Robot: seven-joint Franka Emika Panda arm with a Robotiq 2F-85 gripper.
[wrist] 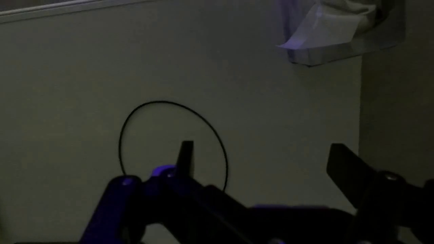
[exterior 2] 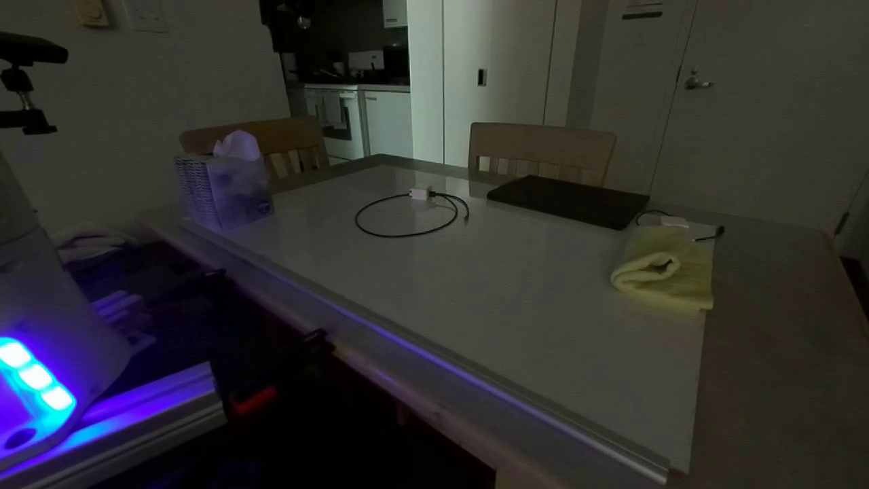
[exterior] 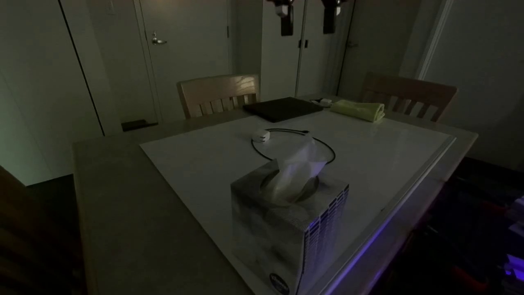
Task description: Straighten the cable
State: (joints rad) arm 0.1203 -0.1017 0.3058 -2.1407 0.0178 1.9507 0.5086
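Observation:
The cable, a thin black cord, lies in a wide loop on the white board in both exterior views [exterior: 334, 154] [exterior 2: 400, 236]. Its ends curl beside a white plug block [exterior: 260, 135] [exterior 2: 419, 194]. From the wrist, the upper arc of the cable [wrist: 159, 101] shows, while its lower part is hidden behind the gripper. My gripper [wrist: 262, 145] stands open, its fingers far apart and nothing between them. The right side of the loop runs just inside the left finger in that view. High over the table, the gripper's fingertips [exterior: 287, 26] hang at the top of an exterior view.
A tissue box [exterior: 266, 229] [exterior 2: 237, 190] stands at one corner of the board. A flat black pad [exterior: 284, 108] [exterior 2: 567, 200] and a folded yellow cloth [exterior: 358, 110] [exterior 2: 662, 272] lie toward another side, with a second white plug [exterior 2: 674, 221] near the cloth. Chairs surround the table.

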